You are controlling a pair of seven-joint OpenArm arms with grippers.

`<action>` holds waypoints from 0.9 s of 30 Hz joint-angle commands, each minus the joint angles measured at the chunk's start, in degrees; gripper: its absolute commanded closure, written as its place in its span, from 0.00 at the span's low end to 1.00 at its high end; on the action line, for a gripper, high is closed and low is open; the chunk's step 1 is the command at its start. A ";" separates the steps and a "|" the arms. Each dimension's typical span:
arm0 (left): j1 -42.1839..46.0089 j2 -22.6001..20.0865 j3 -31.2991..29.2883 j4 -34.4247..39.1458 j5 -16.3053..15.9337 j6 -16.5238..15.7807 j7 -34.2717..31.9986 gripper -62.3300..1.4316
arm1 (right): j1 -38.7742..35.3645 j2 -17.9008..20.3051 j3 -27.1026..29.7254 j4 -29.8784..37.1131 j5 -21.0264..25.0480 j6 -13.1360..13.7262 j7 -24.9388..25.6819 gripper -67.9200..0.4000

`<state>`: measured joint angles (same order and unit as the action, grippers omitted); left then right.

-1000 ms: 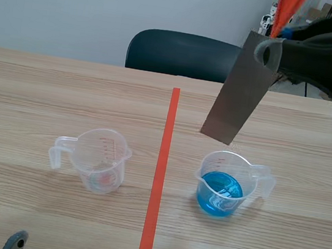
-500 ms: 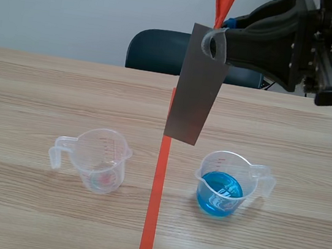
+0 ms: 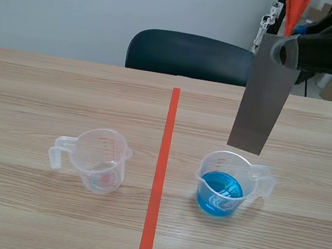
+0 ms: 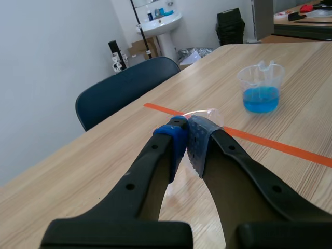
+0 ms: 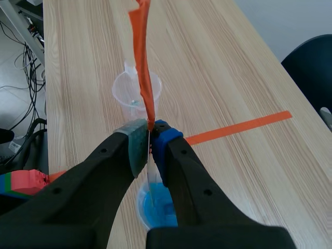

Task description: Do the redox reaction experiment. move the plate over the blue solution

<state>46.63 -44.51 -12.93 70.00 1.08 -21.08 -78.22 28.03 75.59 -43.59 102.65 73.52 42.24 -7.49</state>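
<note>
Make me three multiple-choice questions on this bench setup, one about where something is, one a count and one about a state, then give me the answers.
1. Where is the grey plate?
A. Lying flat
B. Hanging over the cup of blue solution
C. Leaning on the chair

2. How many clear cups stand on the table?
A. One
B. Two
C. Three

3. How is the right gripper?
A. Open
B. Shut on nothing
C. Shut on the plate

Answers:
1 B: the plate's lower edge hangs just above that cup's rim.
2 B: there is the blue-filled cup, and an empty cup across the orange tape line.
3 C: the right wrist view shows both pads pressed on the thin plate.
</note>
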 commanded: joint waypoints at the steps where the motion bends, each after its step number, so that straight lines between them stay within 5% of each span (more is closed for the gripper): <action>1: -0.35 3.17 -0.15 -0.07 -0.20 -0.07 -1.25 0.93 | 0.98 0.79 1.29 0.22 0.61 0.48 1.95 0.99; 9: -0.66 11.28 -0.15 -0.17 2.23 0.00 -1.20 0.93 | -1.73 1.36 1.27 -2.95 -3.98 0.48 7.85 0.99; 25: -1.29 21.09 -0.15 -3.96 6.36 0.37 3.58 0.93 | -1.68 0.11 1.27 -3.76 -5.25 0.48 11.96 0.98; 27: -1.64 23.15 -0.17 -4.90 8.94 0.37 4.22 0.93 | -1.66 -1.11 1.27 -3.76 -5.44 0.48 12.63 0.98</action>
<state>45.32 -22.28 -12.93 64.90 9.32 -20.97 -73.80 25.19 75.20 -43.57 98.37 67.31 42.24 4.14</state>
